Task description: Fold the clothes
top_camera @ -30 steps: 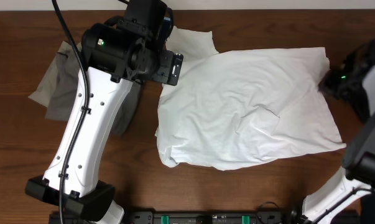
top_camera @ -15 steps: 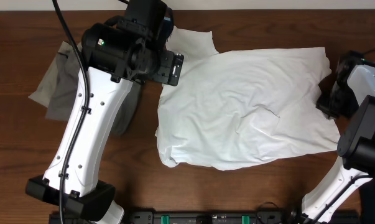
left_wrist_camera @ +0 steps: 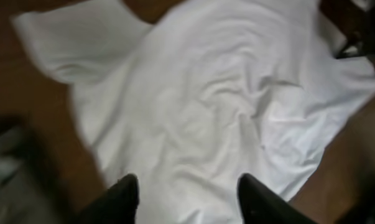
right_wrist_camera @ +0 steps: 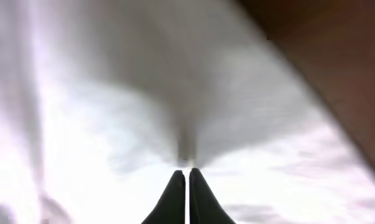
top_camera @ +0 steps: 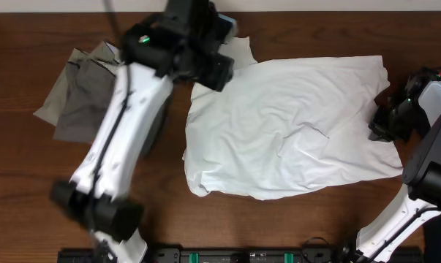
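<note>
The white T-shirt [top_camera: 293, 131] lies crumpled and spread across the middle of the table, one sleeve toward the back left. It fills the left wrist view [left_wrist_camera: 224, 106] and the right wrist view [right_wrist_camera: 112, 124]. My left gripper [top_camera: 221, 71] hovers open above the shirt's back left corner; its fingers [left_wrist_camera: 187, 186] are wide apart with nothing between them. My right gripper [top_camera: 379, 128] is at the shirt's right edge; its fingers [right_wrist_camera: 187, 173] are shut, with white cloth lying under the tips. The grey-khaki trousers [top_camera: 77, 95] lie bunched at the left.
The trousers lie partly hidden under my left arm. Bare brown wood [top_camera: 293, 226] runs along the front. The arm bases stand at the front edge, left and right.
My left arm has swung and is blurred, with its wrist now over the shirt's back left corner. My right gripper has come down and inward onto the shirt's right edge.
</note>
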`<action>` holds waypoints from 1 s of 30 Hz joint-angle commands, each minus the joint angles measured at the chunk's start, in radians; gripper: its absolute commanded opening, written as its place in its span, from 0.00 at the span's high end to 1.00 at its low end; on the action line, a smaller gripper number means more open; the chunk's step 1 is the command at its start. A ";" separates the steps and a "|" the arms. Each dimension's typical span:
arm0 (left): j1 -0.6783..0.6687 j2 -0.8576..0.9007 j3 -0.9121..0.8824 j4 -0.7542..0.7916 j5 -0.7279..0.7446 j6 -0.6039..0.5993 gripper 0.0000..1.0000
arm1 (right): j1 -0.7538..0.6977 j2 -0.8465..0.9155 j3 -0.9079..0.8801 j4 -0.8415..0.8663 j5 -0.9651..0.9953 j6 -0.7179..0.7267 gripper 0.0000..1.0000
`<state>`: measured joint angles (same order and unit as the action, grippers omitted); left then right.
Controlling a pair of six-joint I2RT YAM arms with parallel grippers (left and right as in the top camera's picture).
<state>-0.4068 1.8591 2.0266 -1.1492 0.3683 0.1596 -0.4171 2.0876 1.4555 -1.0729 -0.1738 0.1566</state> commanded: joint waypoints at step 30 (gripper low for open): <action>-0.092 0.575 -0.027 0.287 -0.305 0.022 0.91 | -0.014 -0.029 -0.138 0.026 0.524 0.229 0.99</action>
<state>-0.5362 2.4252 2.0014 -0.8581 0.2115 0.2321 -0.4175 2.0426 1.3392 -1.0546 0.1177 0.3031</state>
